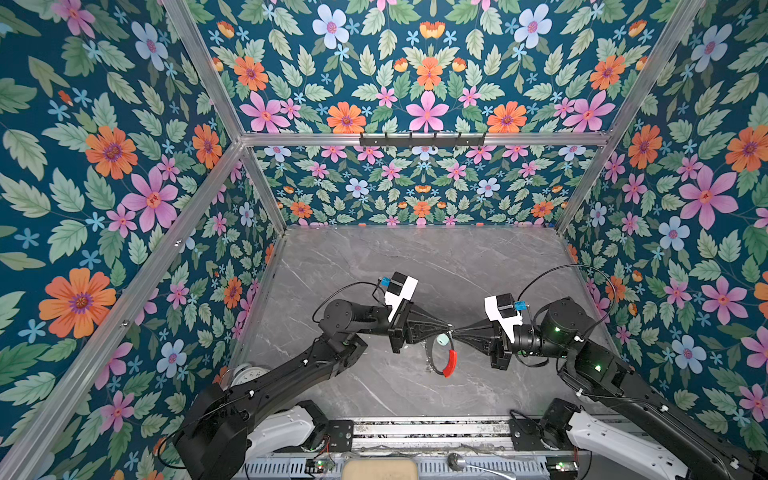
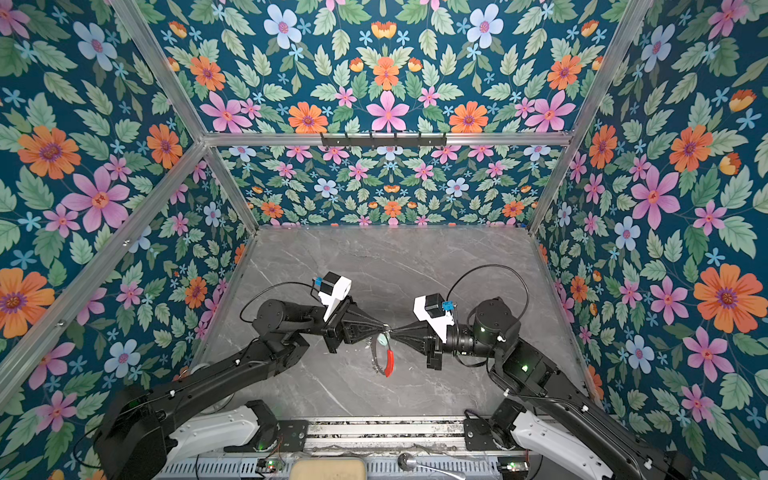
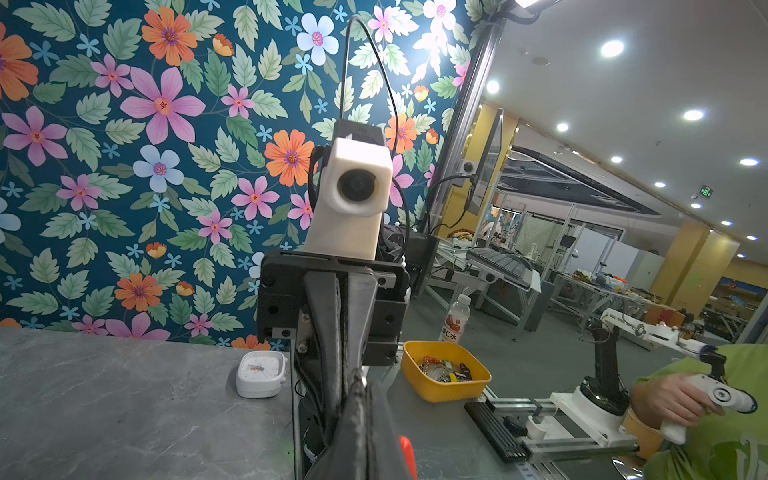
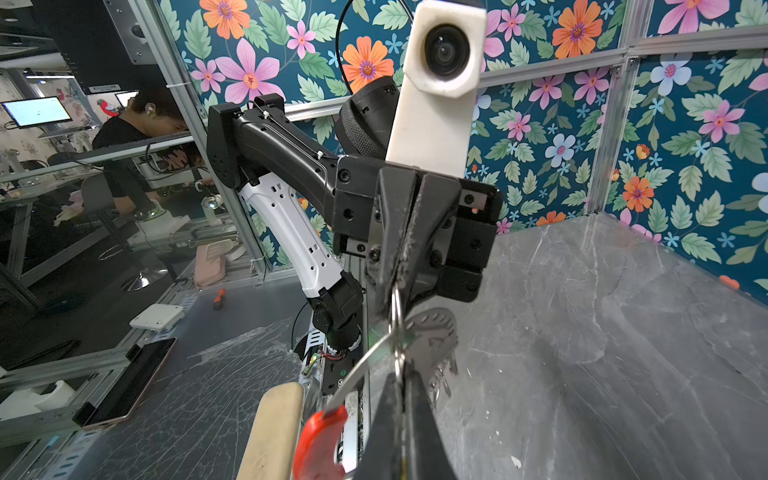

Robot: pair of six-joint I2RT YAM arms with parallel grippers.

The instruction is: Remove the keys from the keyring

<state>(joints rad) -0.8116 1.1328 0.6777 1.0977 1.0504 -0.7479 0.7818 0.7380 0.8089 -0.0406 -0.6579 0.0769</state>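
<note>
The keyring (image 1: 450, 362), a grey C-shaped band with one red section, hangs over the middle of a grey marble table (image 1: 374, 270). It sits just below the spot where two black grippers meet tip to tip, and both top views show it there (image 2: 389, 362).

The left arm reaches in from the left. The left gripper (image 1: 448, 328) points right, its jaws pressed together on the top of the keyring. In the right wrist view a thin wire ring (image 4: 397, 316) runs out from between those jaws.

A pale round tag (image 1: 442, 340) hangs directly under the meeting point. In the right wrist view a rounded silver piece with a toothed edge dangles beside the band.

On the right, the right gripper (image 1: 459, 331) points left. Its jaws are nearly together with the wire ring between them, but I cannot tell whether they pinch it.
</note>
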